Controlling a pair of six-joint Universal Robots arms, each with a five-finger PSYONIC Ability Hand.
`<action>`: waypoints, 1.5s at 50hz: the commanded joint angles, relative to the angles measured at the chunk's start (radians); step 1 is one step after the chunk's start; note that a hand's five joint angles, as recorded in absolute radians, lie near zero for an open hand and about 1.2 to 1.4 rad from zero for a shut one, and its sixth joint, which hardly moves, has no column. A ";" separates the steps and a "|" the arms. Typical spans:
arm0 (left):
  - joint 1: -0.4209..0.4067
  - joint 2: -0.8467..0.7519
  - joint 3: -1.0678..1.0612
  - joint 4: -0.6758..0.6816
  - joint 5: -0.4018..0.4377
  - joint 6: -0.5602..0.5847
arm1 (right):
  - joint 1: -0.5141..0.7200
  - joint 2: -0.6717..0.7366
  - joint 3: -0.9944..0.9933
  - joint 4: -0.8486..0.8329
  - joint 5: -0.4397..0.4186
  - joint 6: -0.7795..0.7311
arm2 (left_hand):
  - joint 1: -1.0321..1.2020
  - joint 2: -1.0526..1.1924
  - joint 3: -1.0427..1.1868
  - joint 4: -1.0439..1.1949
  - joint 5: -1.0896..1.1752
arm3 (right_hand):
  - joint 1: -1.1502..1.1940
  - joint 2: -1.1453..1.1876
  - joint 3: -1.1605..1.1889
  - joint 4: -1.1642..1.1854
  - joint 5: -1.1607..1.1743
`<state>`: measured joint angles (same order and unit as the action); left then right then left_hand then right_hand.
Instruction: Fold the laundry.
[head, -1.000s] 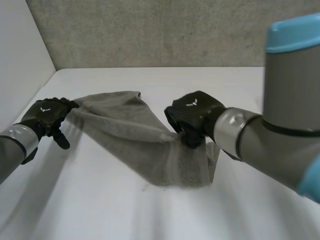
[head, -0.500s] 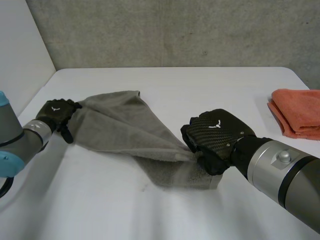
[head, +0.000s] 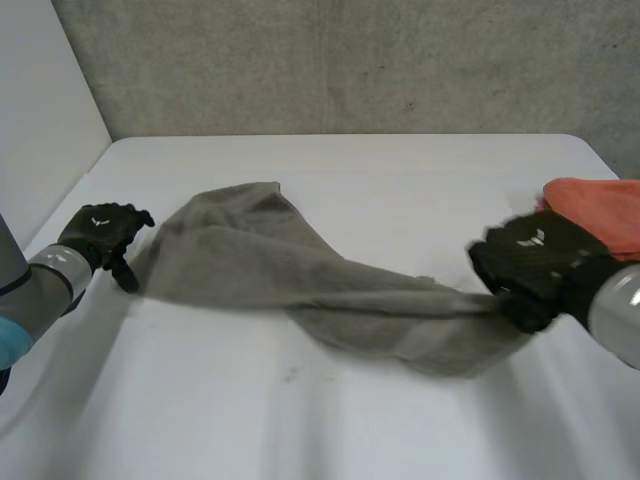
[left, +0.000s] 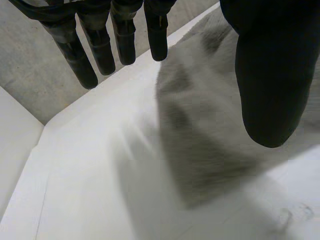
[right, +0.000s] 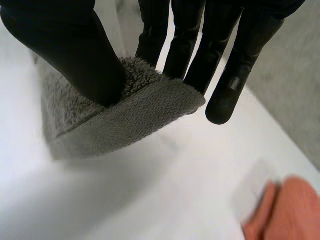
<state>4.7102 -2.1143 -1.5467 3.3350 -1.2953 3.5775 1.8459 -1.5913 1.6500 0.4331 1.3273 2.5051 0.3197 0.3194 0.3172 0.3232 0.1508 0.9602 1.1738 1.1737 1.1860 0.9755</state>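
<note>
The grey towel (head: 300, 270) lies rumpled and drawn out across the middle of the frame on the white surface (head: 400, 165), not yet folded. The right hand (head: 535, 262), centre right, pinches its edge between thumb and fingers. The left hand (head: 100, 232), far left, is at the opposite corner, fingers straight, gripping nothing. An orange cloth (head: 595, 205) at the right edge looks already folded.

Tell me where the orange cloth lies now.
In the head view the orange cloth lies at the right edge of the table, just behind the right hand.
</note>
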 joint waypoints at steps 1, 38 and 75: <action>-0.022 0.013 -0.041 0.001 0.010 0.001 | -0.204 -0.006 0.060 0.069 -0.013 -0.210 | 0.052 0.053 0.055 0.049 0.047 | 0.436 0.222 0.223 0.210 0.246; -0.173 0.031 -0.144 -0.014 0.017 0.104 | -0.232 0.278 0.001 -0.254 -0.017 -0.012 | 0.140 0.141 0.143 0.137 0.135 | 0.436 0.222 0.223 0.210 0.246; -0.171 -0.001 -0.096 -0.118 0.005 0.121 | -0.231 0.280 0.027 -0.281 -0.019 -0.012 | 0.158 0.158 0.161 0.155 0.152 | 0.436 0.222 0.223 0.210 0.246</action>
<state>4.5378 -2.1025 -1.6507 3.2121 -1.2893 3.6975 1.6152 -1.3113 1.6686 0.1602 1.3079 2.4927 0.3971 0.4041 0.4037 0.4057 0.2335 0.9602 1.1738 1.1737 1.1860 0.9755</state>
